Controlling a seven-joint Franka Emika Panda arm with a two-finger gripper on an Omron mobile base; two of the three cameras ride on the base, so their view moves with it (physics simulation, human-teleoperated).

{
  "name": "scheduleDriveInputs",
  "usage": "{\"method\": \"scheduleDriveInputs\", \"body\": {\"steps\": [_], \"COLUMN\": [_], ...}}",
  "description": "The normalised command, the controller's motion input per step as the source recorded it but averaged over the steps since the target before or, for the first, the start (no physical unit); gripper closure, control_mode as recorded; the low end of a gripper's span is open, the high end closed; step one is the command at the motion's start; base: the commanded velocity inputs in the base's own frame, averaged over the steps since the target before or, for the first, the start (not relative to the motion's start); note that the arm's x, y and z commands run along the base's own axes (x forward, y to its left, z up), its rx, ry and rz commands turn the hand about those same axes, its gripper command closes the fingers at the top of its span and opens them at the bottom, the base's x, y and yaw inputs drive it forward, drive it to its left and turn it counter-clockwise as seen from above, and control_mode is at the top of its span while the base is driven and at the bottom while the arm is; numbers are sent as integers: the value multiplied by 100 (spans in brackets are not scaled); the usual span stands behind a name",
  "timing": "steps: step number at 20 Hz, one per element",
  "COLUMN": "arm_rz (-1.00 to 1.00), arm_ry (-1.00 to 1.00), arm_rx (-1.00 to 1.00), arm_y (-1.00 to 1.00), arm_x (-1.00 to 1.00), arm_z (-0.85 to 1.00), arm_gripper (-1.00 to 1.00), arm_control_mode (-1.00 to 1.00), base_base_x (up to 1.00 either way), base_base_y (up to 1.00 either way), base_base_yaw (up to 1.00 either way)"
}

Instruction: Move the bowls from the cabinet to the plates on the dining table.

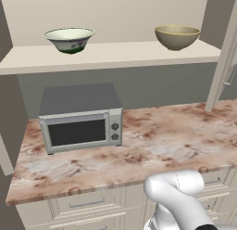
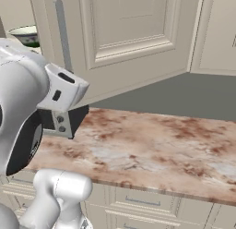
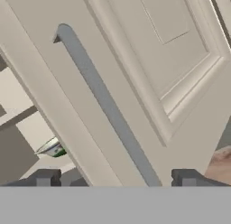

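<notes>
Bowls sit well apart on the open cabinet shelf [image 1: 111, 55]: the white bowl [image 1: 69, 39] to the left, the tan bowl [image 1: 177, 36] to the right, both upright. Below them a microwave [image 1: 81, 117] stands on the marbled counter [image 1: 162, 141]. From the hand view, the gripper [image 3: 115, 179] faces the swung-open door [image 3: 171, 60], fingers [image 3: 43, 178] spread wide, with the grey bar handle [image 3: 108, 110] running down between them, nothing gripped. Past the door's edge, a sliver of the white bowl peeks through. Over on the right base view, the door [image 2: 129, 39] hangs out above the counter.
</notes>
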Motion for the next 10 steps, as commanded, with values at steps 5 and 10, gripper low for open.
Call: {"method": "scheduleDriveInputs", "body": {"steps": [5,10], "arm_rz": [0,0], "arm_ry": [0,0], "arm_rx": [-17,-25], "arm_y": [23,58], "arm_x": [-61,-30], "arm_z": [18,3], "arm_gripper": [-100,-100], "arm_control_mode": [-100,-100], "base_base_x": [0,0], "base_base_y": [0,0], "base_base_yaw": [0,0]}}
